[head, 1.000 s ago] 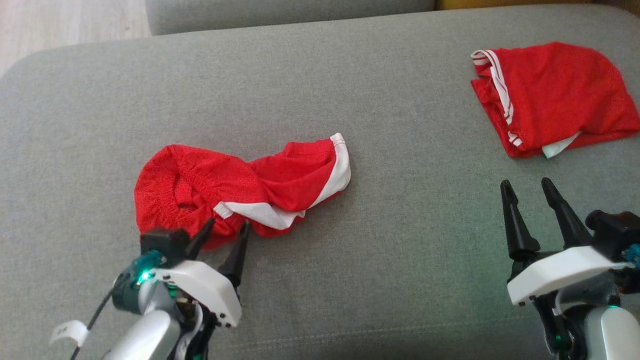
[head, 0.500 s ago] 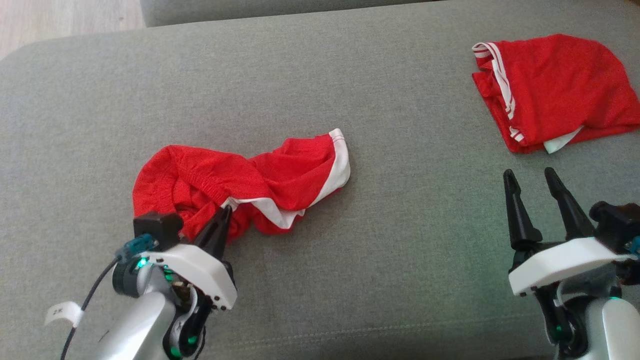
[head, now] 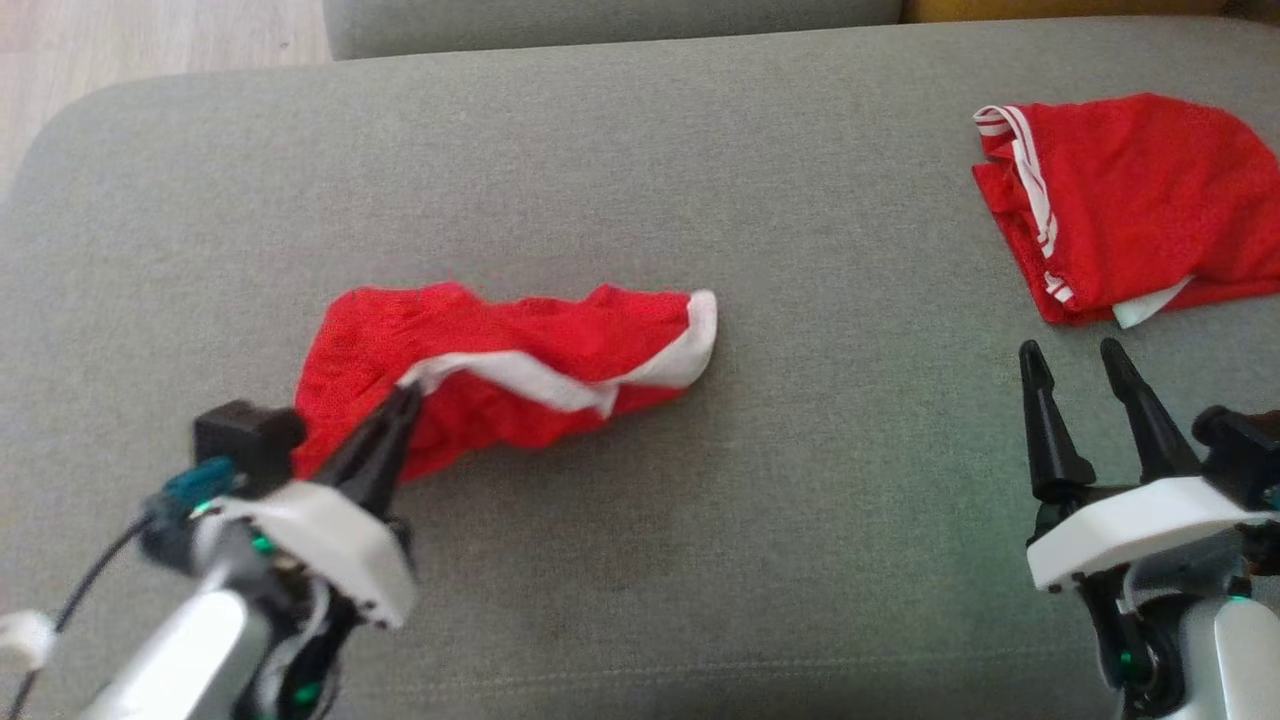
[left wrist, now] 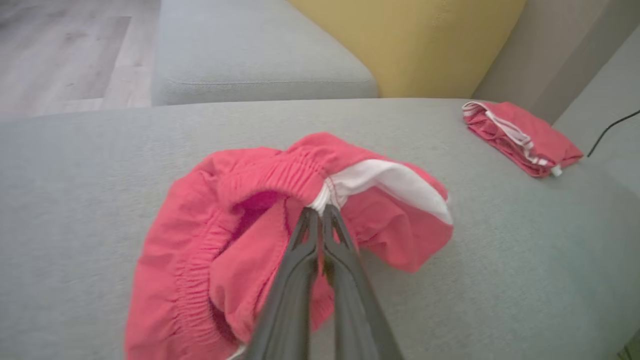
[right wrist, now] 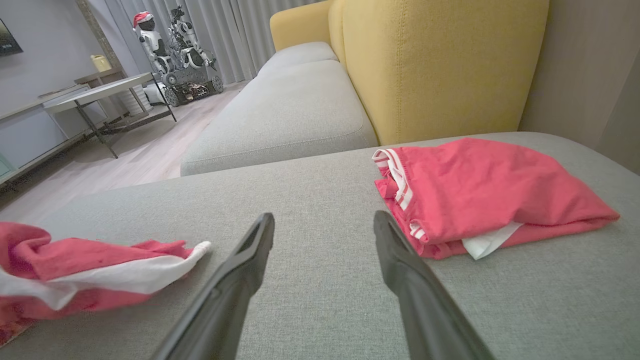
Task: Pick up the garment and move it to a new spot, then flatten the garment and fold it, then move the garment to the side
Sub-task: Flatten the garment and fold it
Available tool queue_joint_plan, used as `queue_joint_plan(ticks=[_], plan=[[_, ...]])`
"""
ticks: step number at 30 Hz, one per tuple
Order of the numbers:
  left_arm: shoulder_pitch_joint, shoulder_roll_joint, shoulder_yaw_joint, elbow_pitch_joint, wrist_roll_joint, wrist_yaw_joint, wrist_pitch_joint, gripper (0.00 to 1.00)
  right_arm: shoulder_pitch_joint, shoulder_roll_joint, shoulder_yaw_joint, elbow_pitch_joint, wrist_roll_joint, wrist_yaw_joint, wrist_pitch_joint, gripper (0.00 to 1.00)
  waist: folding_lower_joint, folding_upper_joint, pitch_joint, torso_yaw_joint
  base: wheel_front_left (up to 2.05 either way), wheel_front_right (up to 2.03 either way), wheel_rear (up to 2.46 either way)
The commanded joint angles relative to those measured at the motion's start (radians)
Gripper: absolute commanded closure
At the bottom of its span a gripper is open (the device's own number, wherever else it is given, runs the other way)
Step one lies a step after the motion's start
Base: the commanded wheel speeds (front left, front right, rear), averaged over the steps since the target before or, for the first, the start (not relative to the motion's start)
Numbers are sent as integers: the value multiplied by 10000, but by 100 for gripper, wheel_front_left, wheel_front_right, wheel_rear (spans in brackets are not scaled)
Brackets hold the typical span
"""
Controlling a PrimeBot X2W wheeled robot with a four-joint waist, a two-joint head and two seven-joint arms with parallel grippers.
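Observation:
The garment, red shorts with white trim, lies crumpled left of centre on the grey cushion. My left gripper is shut on its near edge where the white stripe meets the elastic waistband. The left wrist view has the gripper pinching that seam, and the garment bunched around it. My right gripper stands open at the lower right, holding nothing. In the right wrist view that gripper hovers over bare cushion, with the garment far to its left.
A second red garment, folded, lies at the far right of the cushion, just beyond my right gripper. A yellow backrest rises behind it. Another grey seat and wooden floor lie past the cushion's far and left edges.
My left gripper has shut on the garment's edge and drawn it up and a little to the left. The right gripper has stayed open and still.

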Motion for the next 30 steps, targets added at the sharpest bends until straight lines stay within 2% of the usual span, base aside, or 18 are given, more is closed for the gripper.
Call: queue_joint_plan(ticks=[1,6,9,13,14,15,16,19,25,30], plan=[[-234,394,534,-348,-77,83,37,100,-240,-45,183,-329,55,-9,-101,0,0,0,6,16,0,0,0],[344,1094,1151,-516,-497,400,339,100,-284,-45,194,-325,78,-9,-96,0,0,0,71,51,0,0,0],[417,1071,1299,-163,-791,342,342,100,-364,-45,223,-322,88,-9,-93,0,0,0,167,35,0,0,0],[223,757,1305,746,-1010,88,85,100,-478,-45,293,-307,91,-9,-92,0,0,0,259,-73,0,0,0],[169,653,1313,962,-1026,73,-26,71,-495,-45,307,-304,87,-9,-92,0,0,0,265,-108,0,0,0],[138,543,1318,1148,-1047,64,-138,6,-503,-45,317,-304,86,-9,-96,0,0,0,257,-143,0,0,0],[127,444,1309,1293,-1062,46,-244,0,-500,-45,317,-305,83,-9,-101,0,0,0,242,-174,0,0,0],[190,186,1342,1499,-1057,121,-634,0,-467,-45,303,-302,71,-9,-110,0,0,0,187,-227,0,0,0],[589,-84,1556,1236,-784,651,-1609,0,-382,-45,245,-343,-11,-9,-107,0,0,0,-39,-192,0,0,0],[1027,-80,1691,344,-58,1541,-2269,0,-315,-45,248,-438,-172,-9,-95,0,0,0,-366,-91,0,0,0]])
